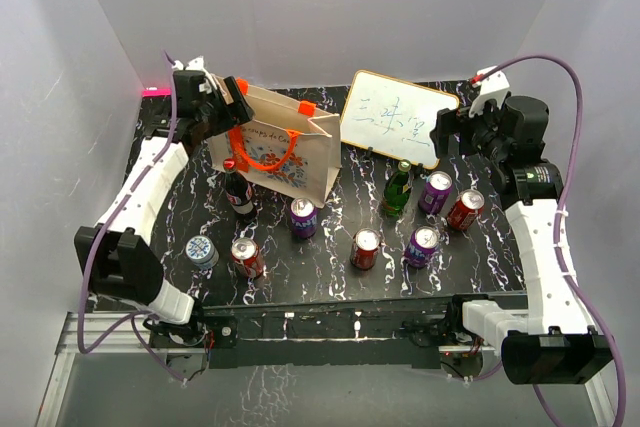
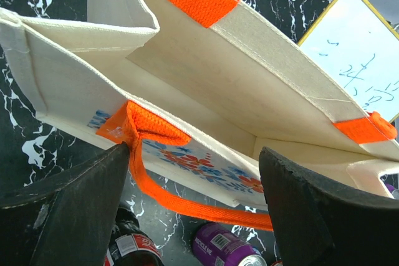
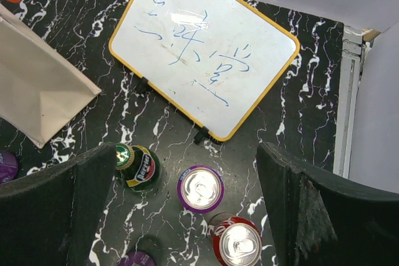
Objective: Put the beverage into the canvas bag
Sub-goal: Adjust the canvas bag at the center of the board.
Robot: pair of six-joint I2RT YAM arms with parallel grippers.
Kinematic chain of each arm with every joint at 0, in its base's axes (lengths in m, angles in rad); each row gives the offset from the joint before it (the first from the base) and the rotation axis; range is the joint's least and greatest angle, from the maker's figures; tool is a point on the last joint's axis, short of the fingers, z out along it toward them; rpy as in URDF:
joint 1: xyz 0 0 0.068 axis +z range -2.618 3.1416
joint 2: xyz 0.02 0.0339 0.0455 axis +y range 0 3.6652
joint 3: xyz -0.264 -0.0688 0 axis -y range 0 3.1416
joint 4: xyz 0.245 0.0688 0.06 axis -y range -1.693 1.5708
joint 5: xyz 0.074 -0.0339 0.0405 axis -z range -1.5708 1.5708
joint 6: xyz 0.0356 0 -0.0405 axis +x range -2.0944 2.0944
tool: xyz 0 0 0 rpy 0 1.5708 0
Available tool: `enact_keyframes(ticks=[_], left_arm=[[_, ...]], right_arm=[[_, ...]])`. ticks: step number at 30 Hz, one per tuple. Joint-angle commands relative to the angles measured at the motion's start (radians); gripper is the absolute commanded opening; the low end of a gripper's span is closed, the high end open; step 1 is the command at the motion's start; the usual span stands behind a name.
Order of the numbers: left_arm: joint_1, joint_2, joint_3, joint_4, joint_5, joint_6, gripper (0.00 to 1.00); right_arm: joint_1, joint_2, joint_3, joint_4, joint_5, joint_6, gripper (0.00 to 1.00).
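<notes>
The canvas bag (image 1: 278, 145) stands open at the back left, beige with orange handles and a floral print. My left gripper (image 1: 228, 105) hovers open over its left rim. In the left wrist view the bag's empty inside (image 2: 206, 73) fills the frame, and an orange handle (image 2: 187, 200) hangs between my open left gripper's (image 2: 194, 154) fingers. My right gripper (image 1: 452, 133) is open and empty, high above a purple can (image 3: 201, 188), a green bottle (image 3: 137, 166) and a red can (image 3: 237, 242); in its wrist view the gripper (image 3: 186, 154) frames these drinks.
A whiteboard (image 1: 398, 117) leans at the back right. Several drinks stand on the black marble table: a cola bottle (image 1: 238, 192) beside the bag, a purple can (image 1: 303, 217), red cans (image 1: 247, 257) (image 1: 366, 248), a blue-topped can (image 1: 201, 252) and a purple can (image 1: 423, 245).
</notes>
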Motion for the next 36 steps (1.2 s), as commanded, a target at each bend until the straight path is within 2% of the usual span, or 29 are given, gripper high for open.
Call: enact_keyframes(ticks=[1,5,7,11,13,19,21,25,32,36], left_arm=[[-0.004,0.021,0.077,-0.007,-0.003,-0.037,0.83],[-0.005,0.053,0.103,-0.016,0.016,-0.034,0.81],[-0.004,0.07,0.111,-0.02,0.043,-0.02,0.77],[-0.004,0.107,0.122,-0.023,0.143,0.028,0.49],[-0.004,0.121,0.137,-0.037,0.189,0.051,0.39],[-0.032,0.132,0.158,-0.03,0.351,0.072,0.15],[-0.058,0.148,0.172,-0.04,0.395,0.084,0.1],[-0.084,0.172,0.192,-0.06,0.442,0.105,0.03],[-0.139,0.219,0.221,-0.051,0.445,0.117,0.01],[-0.179,0.271,0.256,-0.056,0.484,0.119,0.02]], right_arm=[[0.002,-0.027,-0.016,0.03,-0.001,0.003,0.98],[0.002,-0.029,-0.023,0.033,-0.004,0.003,0.98],[0.001,-0.026,-0.029,0.035,-0.006,0.003,0.98],[0.002,-0.02,-0.036,0.034,-0.022,-0.006,0.98],[0.002,-0.015,-0.037,0.031,-0.041,-0.019,0.98],[0.004,0.045,0.03,-0.005,-0.253,-0.055,0.98],[0.011,0.079,0.06,-0.002,-0.308,-0.034,0.98],[0.074,0.161,0.122,0.004,-0.326,-0.013,0.98],[0.308,0.24,0.17,0.053,-0.199,-0.03,0.98],[0.369,0.301,0.213,0.075,-0.163,-0.019,0.97]])
